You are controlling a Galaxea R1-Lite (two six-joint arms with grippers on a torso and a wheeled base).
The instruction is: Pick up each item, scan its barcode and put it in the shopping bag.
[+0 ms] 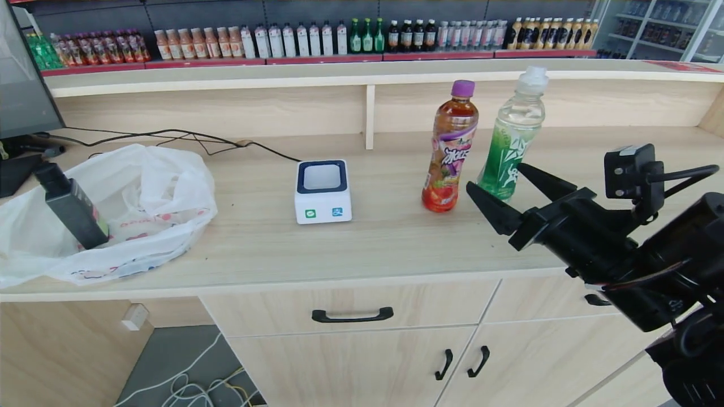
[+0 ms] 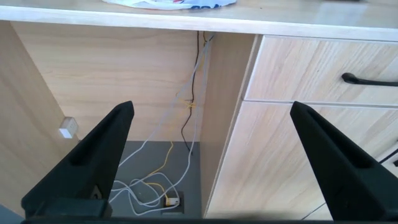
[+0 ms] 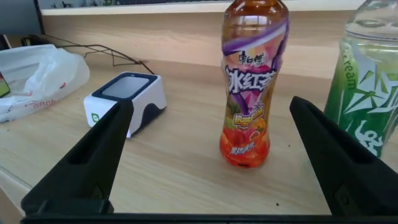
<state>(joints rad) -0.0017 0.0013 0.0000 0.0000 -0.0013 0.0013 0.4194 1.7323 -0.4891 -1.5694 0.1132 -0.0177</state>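
- orange tea bottle (image 1: 450, 148): stood upright toward the counter's (image 1: 396, 237) right end, capped in purple, labelled in pink and orange.
- clear bottle (image 1: 512, 138): stood just beside it, capped in white, wrapped in green.
- right gripper (image 1: 495, 176): held spread wide just before the clear bottle, nothing grasped.
- left gripper (image 2: 211, 106): likewise spread and unladen, below the counter's front edge.
- white scanner (image 1: 322, 191): set mid-counter.
- shopping bag (image 1: 153, 192): laid at the left end, a dark container (image 1: 70, 204) tilted within.

Head overlooks counter (image 1: 396, 237); right wrist near bottles (shared); left faces cabinet (image 2: 298, 155).
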